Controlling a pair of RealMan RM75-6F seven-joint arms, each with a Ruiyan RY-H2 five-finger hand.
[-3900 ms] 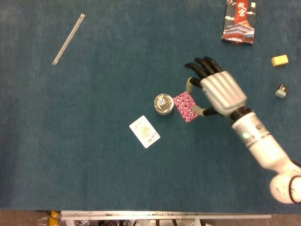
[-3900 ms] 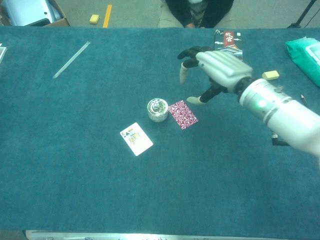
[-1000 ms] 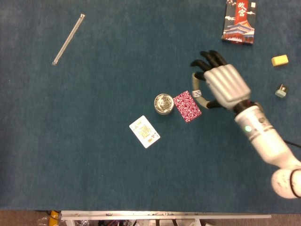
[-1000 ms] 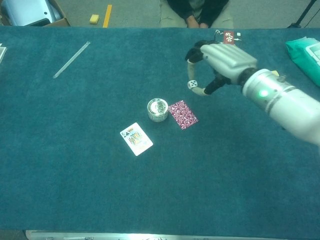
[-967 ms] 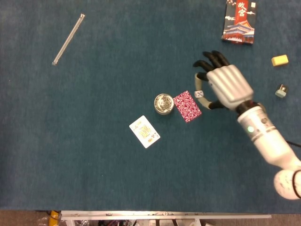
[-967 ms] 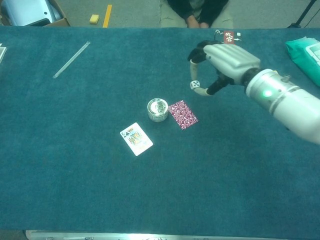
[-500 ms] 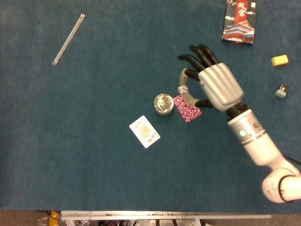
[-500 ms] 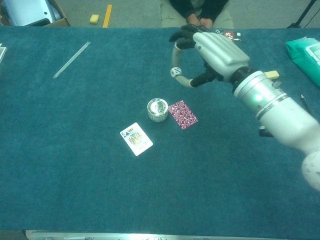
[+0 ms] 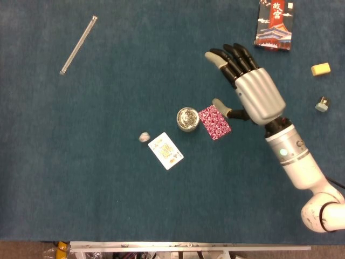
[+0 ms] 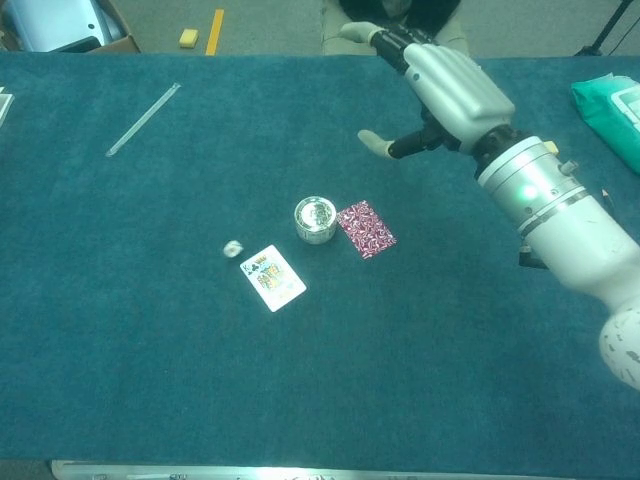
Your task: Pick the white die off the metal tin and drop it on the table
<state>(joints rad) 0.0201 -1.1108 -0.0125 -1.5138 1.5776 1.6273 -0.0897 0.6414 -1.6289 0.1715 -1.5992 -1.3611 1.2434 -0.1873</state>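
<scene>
The white die [image 9: 143, 137] [image 10: 233, 248] is still moving over the blue table cloth, left of the face-up playing card [image 9: 165, 150] [image 10: 272, 277] and apart from the round metal tin [image 9: 187, 118] [image 10: 315, 218]. The tin's top is bare. My right hand [image 9: 249, 89] [image 10: 440, 85] hovers to the right of and beyond the tin, fingers spread wide, holding nothing. The left hand does not show in either view.
A red patterned card [image 9: 214, 122] [image 10: 365, 229] lies right beside the tin. A clear rod [image 9: 78, 44] [image 10: 143, 119] lies far left. A card box [image 9: 275, 24], a yellow block [image 9: 321, 69] and a small grey piece [image 9: 322, 104] sit at the right; a green cloth [image 10: 610, 105] at the far right.
My right hand carried the die away from the tin, then opened its fingers. The die has left the hand and is still moving over the cloth left of the face-up card.
</scene>
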